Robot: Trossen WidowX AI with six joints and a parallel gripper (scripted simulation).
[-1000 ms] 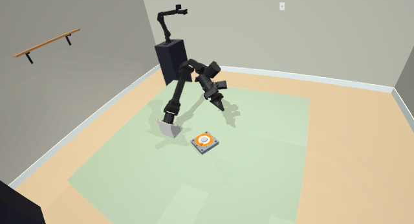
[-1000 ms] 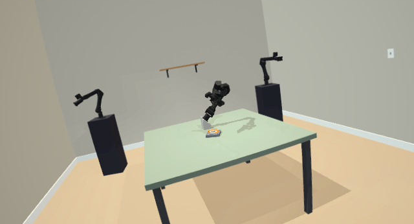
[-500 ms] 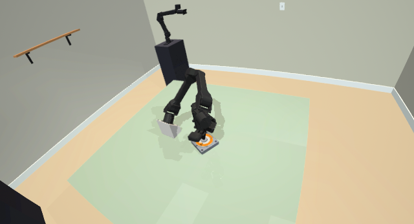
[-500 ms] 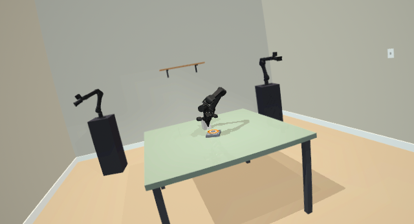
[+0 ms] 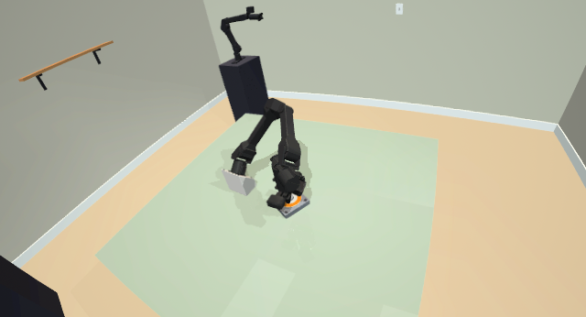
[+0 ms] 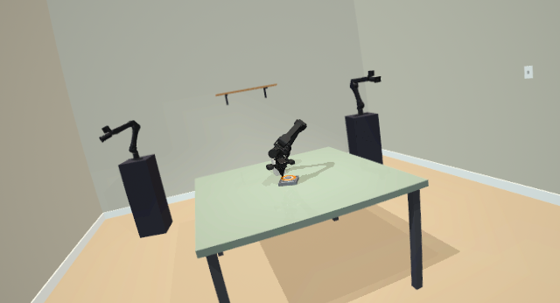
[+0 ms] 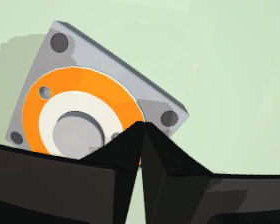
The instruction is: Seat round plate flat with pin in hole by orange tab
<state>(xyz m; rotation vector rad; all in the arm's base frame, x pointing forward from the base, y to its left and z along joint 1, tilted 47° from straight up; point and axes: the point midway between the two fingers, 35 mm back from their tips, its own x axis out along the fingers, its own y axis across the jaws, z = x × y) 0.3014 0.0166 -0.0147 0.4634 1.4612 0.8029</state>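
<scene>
The round orange-and-white plate (image 7: 66, 80) (image 5: 293, 204) (image 6: 294, 178) sits around the grey post (image 7: 77, 136) on the square grey base (image 7: 111, 76) (image 6: 289, 183). A round hole (image 7: 45, 92) shows in the plate's orange ring, at upper left in the wrist view. A small grey round spot (image 7: 115, 135) shows beside the left finger; whether it is the pin or a hole I cannot tell. The orange tab is not visible. My gripper (image 7: 143, 128) (image 5: 288, 201) (image 6: 283, 176) is shut and empty, its tips over the plate's edge. The fingers hide part of the plate. Contact and the plate's tilt are unclear.
The base stands on the pale green table (image 5: 366, 180) (image 6: 236, 207). Dark round holes mark the base's corners. The arm's light grey mount (image 5: 238, 183) stands beside the base. Two other arms on dark pedestals (image 6: 146, 198) (image 6: 364, 137) stand away from the table.
</scene>
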